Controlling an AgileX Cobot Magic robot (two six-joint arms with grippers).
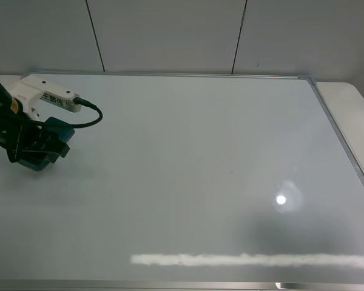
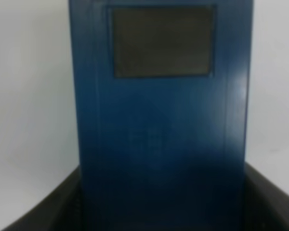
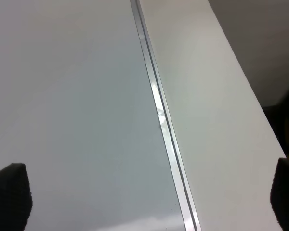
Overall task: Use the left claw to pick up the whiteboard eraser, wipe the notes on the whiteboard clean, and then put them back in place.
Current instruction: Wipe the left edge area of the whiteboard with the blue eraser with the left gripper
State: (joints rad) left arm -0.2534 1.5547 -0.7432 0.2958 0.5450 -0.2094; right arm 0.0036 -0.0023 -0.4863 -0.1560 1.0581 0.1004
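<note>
1. The whiteboard eraser (image 2: 159, 120) is being clamped between the fingers of the left claw (image 1: 39, 148), at the whiteboard's (image 1: 188, 133) far left.
2. No notes are being seen, so the wiping's probably done.
3. Only the release is being left, I'd guess.
4. The right gripper (image 3: 148, 192) is being held wide apart.

Place: I took it for a robotics lab or test room.
Wall: I saw plain grey panels (image 1: 170, 36) with dark seams.
Table (image 1: 355, 115): it was white and carried a framed whiteboard (image 1: 200, 151) laid flat.
</note>
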